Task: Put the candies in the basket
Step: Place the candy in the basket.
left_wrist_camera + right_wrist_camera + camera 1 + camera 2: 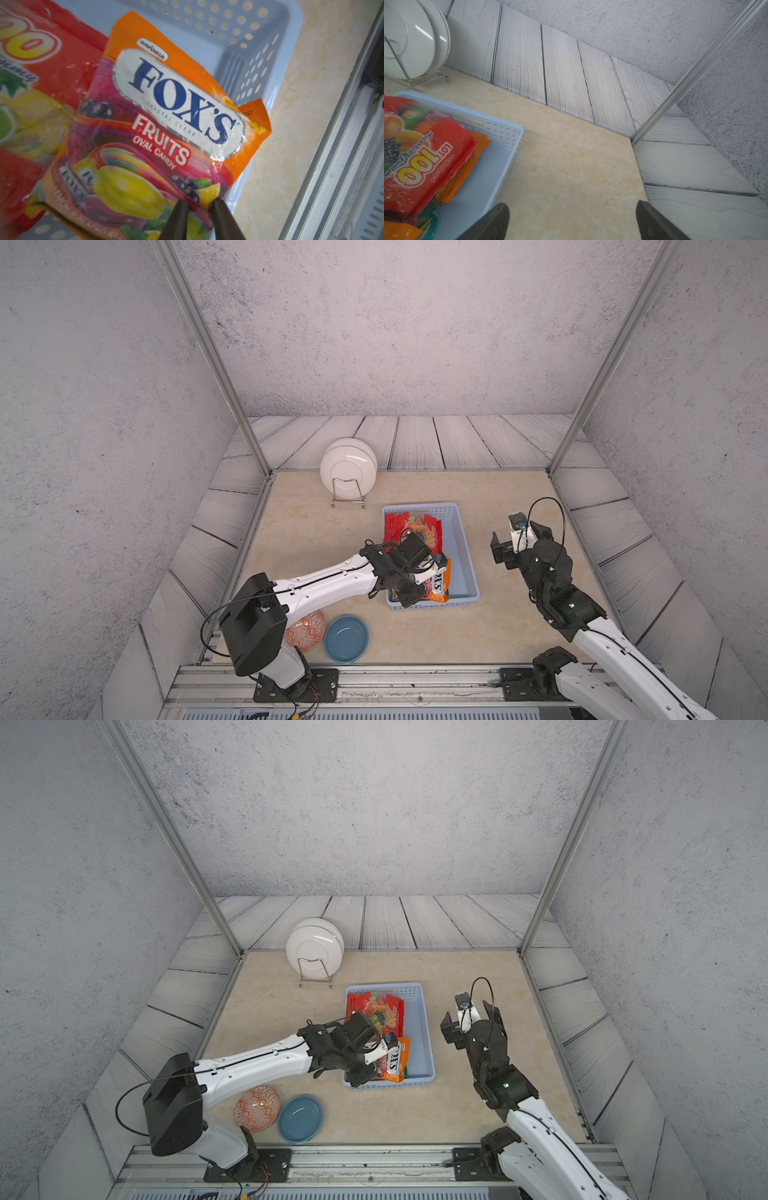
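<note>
Two arms. Left arm: stretched forward, low over the basket (463,560). The left gripper (197,204) has its fingertips narrowly apart at the edge of the orange FOX'S bag (166,99); grip cannot be told. Bag lies inside basket, overlapping the red fruit bag (405,526). Right arm: elbow bent, raised just beside basket. The right gripper (571,207) is spread wide, holding nothing.
</note>
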Motion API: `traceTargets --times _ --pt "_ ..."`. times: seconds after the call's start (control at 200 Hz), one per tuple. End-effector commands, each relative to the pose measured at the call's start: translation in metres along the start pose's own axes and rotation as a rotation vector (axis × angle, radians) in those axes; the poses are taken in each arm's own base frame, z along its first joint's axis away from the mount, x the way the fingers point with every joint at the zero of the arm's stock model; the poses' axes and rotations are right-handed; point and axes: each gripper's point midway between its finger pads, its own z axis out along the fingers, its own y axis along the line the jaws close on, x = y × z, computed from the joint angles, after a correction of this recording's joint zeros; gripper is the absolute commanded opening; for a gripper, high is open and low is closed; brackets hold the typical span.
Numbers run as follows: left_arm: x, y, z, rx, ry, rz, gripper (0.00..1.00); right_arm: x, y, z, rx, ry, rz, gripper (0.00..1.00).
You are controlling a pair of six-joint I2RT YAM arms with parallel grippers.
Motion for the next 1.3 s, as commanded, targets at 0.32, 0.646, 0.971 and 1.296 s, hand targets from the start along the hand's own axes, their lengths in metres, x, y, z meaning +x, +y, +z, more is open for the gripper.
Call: traceTargets --times 0.32,0.646,0.971,1.296 --pt "-0.007 -0.005 -0.001 0.041 -0.004 -0.075 0.32 -0.005 -0.003 -0.004 0.007 -0.033 0.005 0.99" --pt "-0.012 0.019 -0.042 -0.042 -0.122 -0.053 0.59 -0.001 -0.002 -0.002 0.004 -0.006 0.003 0.99" --pt "-0.006 0.086 -0.096 -0.165 -0.253 -0.201 0.75 0.003 0.002 0.003 -0.01 0.023 0.016 0.99" --pt "0.025 0.174 -0.16 -0.443 -0.335 -0.372 0.98 -0.022 -0.002 0.011 -0.022 0.022 0.119 0.99"
